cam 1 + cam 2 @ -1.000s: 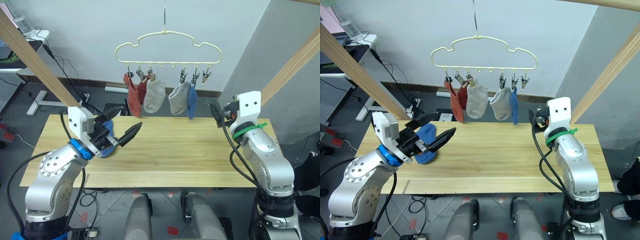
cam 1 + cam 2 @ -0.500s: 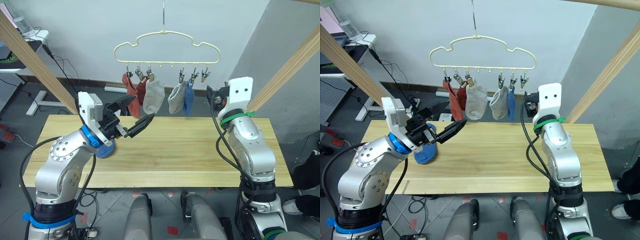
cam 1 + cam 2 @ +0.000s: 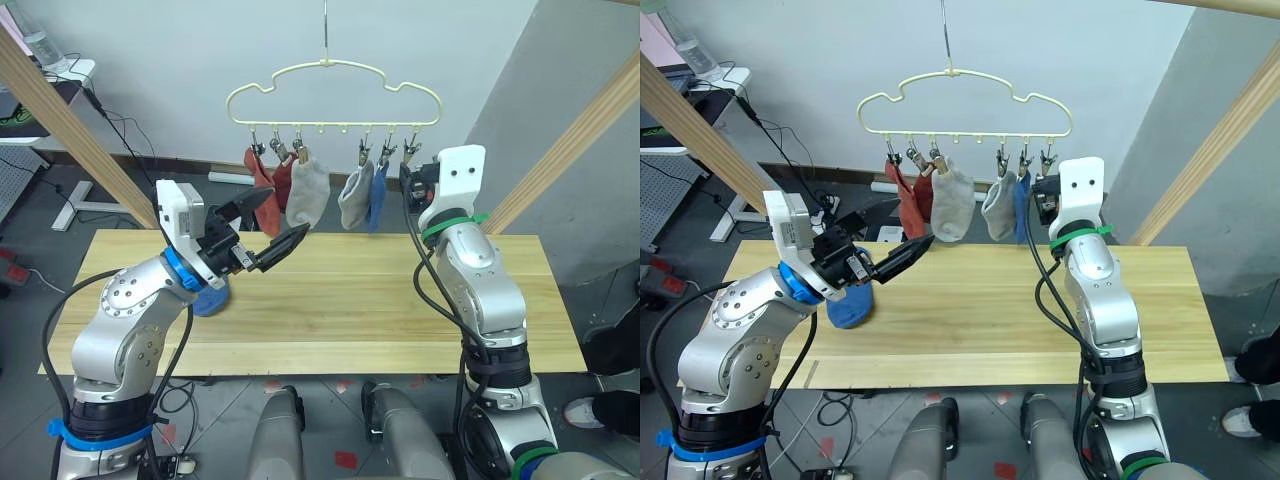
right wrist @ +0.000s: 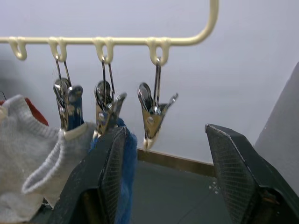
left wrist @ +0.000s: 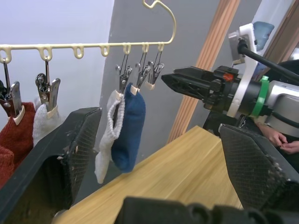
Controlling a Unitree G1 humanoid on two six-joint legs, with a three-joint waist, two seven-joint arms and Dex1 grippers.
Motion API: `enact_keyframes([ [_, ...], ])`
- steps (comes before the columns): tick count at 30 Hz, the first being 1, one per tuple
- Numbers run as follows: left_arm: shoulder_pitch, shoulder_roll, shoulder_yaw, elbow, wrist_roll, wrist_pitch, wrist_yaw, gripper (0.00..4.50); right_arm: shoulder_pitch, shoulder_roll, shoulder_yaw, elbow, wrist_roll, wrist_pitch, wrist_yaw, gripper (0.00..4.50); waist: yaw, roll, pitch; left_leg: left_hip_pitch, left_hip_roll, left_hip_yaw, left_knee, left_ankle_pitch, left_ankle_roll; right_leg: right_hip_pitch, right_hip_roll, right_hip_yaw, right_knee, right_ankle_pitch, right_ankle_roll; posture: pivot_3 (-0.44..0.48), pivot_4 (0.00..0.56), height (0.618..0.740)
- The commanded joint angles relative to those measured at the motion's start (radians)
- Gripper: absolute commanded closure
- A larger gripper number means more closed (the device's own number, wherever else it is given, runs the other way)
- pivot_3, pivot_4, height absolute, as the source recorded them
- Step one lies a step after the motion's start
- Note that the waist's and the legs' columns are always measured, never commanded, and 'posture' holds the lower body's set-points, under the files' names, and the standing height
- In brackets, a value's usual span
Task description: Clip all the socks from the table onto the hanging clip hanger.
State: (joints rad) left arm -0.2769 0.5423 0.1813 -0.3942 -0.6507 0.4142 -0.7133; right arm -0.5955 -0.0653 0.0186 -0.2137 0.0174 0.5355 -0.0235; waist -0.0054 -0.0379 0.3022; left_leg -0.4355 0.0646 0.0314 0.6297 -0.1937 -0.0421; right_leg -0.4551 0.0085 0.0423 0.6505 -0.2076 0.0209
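Note:
The pale-yellow clip hanger hangs above the table's far edge. Clipped to it are two rust-red socks, two light grey socks and one blue sock. Its rightmost clip is empty. Another blue sock lies on the table's left part, half hidden behind my left arm. My left gripper is open and empty, held above the table just below the red socks. My right gripper is open and empty, its fingers either side of the empty clip.
Slanted wooden poles of the frame rise at the left and right. Behind the table are a wall, floor cables and a desk at far left. A person stands off the table's right end.
My left gripper rose slightly and turned a little above the table, empty. My right gripper moved left and up to the rightmost clip. The hanging blue sock swung slightly.

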Motion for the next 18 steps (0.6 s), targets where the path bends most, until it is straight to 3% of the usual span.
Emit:
enact_keyframes([
  [1, -0.008, -0.007, 0.015, -0.033, -0.058, 0.015, -0.011, 0.00, -0.027, 0.006, -0.017, -0.009, -0.009, -0.036, -0.014, 1.66, 0.000, 0.000, 0.000, 0.000, 0.000, 0.000, 0.000, 0.000, 0.000, 0.000, 0.000, 0.000, 0.000, 0.000, 0.000, 0.056, 0.340, 0.740],
  [18, 0.001, 0.011, 0.011, -0.054, -0.078, 0.022, -0.020, 0.00, -0.082, 0.048, -0.042, 0.080, -0.005, -0.076, -0.057, 1.66, 0.000, 0.001, 0.001, -0.001, 0.000, 0.000, -0.001, 0.000, 0.000, -0.001, 0.000, 0.000, -0.003, 0.000, 0.000, 0.075, 0.335, 0.740],
])
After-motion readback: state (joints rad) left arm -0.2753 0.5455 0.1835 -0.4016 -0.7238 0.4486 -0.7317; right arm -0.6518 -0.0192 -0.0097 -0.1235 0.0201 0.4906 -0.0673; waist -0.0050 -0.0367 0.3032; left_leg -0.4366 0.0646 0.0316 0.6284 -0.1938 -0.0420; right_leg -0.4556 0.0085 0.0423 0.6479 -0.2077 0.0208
